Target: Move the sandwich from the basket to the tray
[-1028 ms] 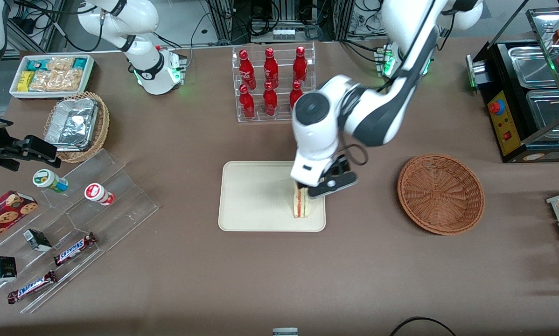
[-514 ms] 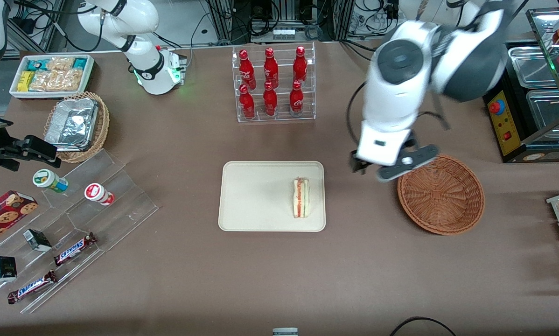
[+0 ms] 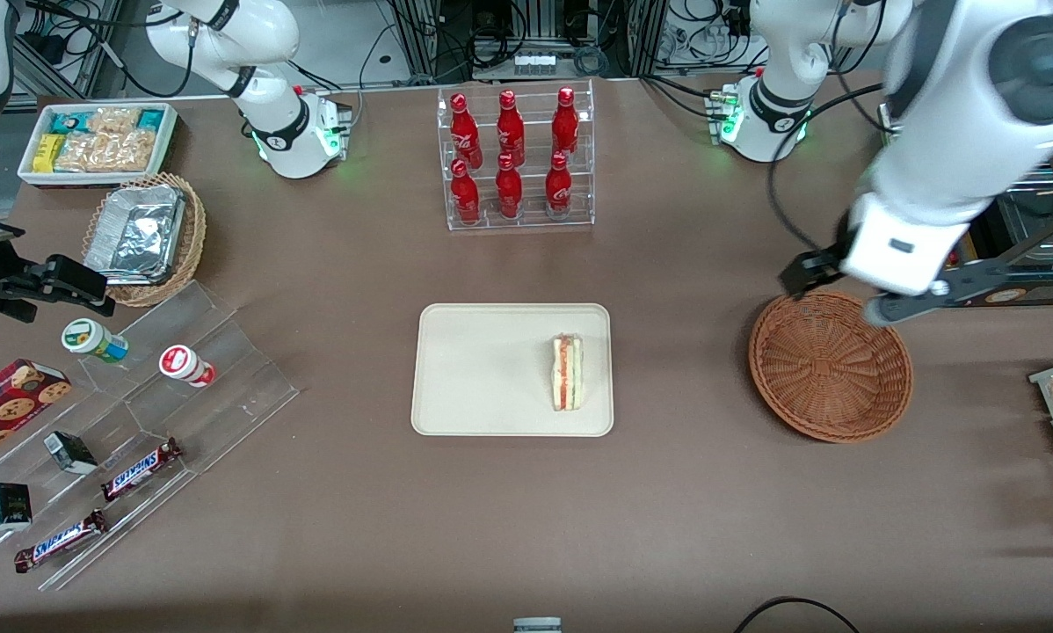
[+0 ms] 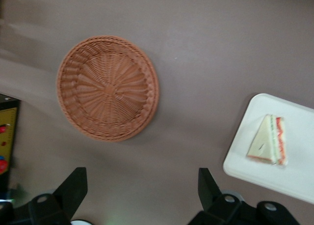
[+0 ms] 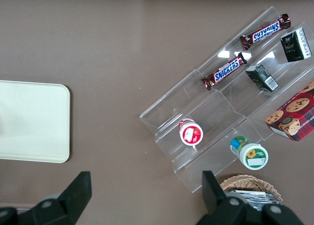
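Swinging away from the tray [image 3: 491,369], the working arm had carried its gripper [image 3: 847,294] off toward its own end of the table, so that it hung above the basket's [image 3: 830,365] rim on the edge farther from the front camera, where half a second earlier it had been between tray and basket. Its fingers [image 4: 73,185] stood spread wide apart with nothing between them, as the left wrist view showed plainly. And the sandwich [image 3: 567,372] sat on the tray, exactly where it had been left, lying near the tray edge that faces the basket, cut face up with its red and green layers showing. From the wrist camera the sandwich [image 4: 268,146] looked flat on the tray [image 4: 289,173], though whether it leaned at all was hard to judge from that height. Well apart from the tray, the basket [image 4: 108,87] held nothing, its woven bottom fully in sight. Farther from the front camera than the tray stood the clear rack of red bottles [image 3: 513,158], untouched through all of this.
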